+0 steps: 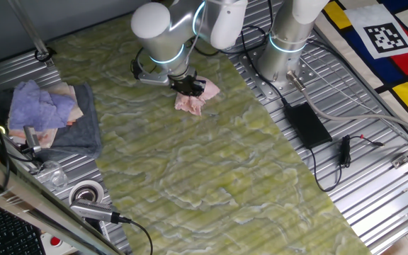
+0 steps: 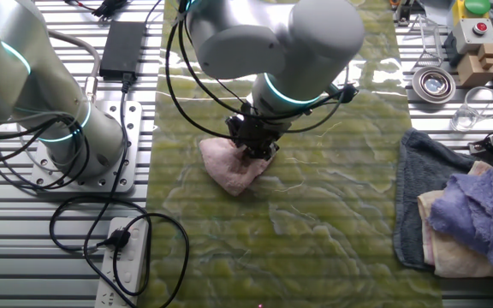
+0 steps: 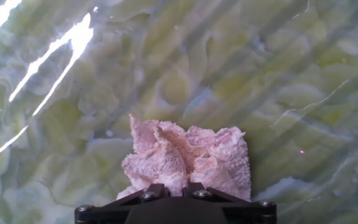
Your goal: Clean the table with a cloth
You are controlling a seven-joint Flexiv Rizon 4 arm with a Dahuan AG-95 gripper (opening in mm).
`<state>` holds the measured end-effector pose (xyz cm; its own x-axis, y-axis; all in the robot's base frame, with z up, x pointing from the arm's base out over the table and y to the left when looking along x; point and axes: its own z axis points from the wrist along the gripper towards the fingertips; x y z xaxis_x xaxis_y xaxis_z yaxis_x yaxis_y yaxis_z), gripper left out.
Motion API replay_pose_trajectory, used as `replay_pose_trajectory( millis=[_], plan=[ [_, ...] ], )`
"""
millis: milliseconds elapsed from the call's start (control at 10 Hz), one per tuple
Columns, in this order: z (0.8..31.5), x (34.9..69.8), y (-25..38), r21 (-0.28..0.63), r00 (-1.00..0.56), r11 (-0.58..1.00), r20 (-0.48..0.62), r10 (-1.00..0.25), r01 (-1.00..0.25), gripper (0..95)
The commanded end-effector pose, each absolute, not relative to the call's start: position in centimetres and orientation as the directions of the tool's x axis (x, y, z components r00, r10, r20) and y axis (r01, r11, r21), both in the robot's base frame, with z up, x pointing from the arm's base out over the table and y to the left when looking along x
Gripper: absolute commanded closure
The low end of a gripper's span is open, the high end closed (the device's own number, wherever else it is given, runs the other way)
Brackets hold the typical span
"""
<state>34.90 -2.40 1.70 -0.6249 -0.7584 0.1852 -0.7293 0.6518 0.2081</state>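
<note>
The pale pink cloth [image 1: 197,98] lies crumpled on the yellow-green marbled table [image 1: 211,177], near its far end. My gripper [image 1: 188,85] presses down onto it, fingers close together and pinching the fabric. From the other side the cloth [image 2: 229,167] spreads out left and below the gripper [image 2: 255,147]. In the hand view the cloth [image 3: 188,155] bunches right in front of the black fingers [image 3: 156,191], which are shut on it.
A dark grey towel [image 1: 83,120] with a lavender cloth [image 1: 40,105] on top sits at the table's left edge. A round metal bowl and small parts lie nearby. A black power brick [image 1: 306,124] and cables lie on the ribbed metal panel.
</note>
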Motion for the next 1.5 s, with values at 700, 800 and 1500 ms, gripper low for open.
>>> replay_pose_trajectory(
  millis=[700,800,1500],
  plan=[
    [2.7,34.8,-4.1,0.143,-0.593,0.623,0.207,-0.778,-0.769,95.0],
    [2.7,34.8,-4.1,0.127,-0.587,0.618,0.212,-0.781,-0.776,95.0],
    [2.2,34.8,-3.8,0.088,-0.577,0.600,0.197,-0.793,-0.795,95.0]
  ],
)
